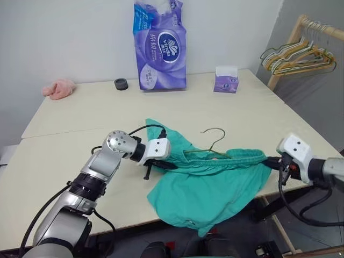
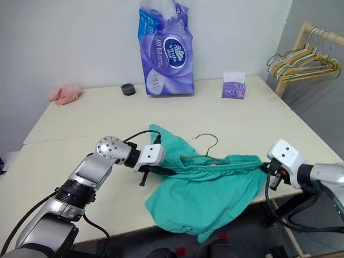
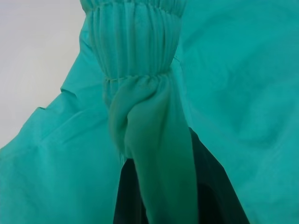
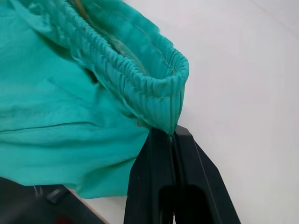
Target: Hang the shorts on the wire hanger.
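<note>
On pale table (image 1: 80, 115), teal gathered-waist shorts (image 1: 215, 188) stretched over wire hanger (image 1: 214, 141)

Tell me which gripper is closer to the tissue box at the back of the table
Right. The right gripper sits at the table's right edge, on the tissue box's side; the left gripper is farther, left of center.

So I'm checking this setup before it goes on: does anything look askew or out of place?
Mostly the shorts: stretched by the waistband between both grippers, their lower part droops over the table's front edge. The wire hanger lies partly tucked in the waistband, hook showing. Nothing looks spilled or damaged.
</note>
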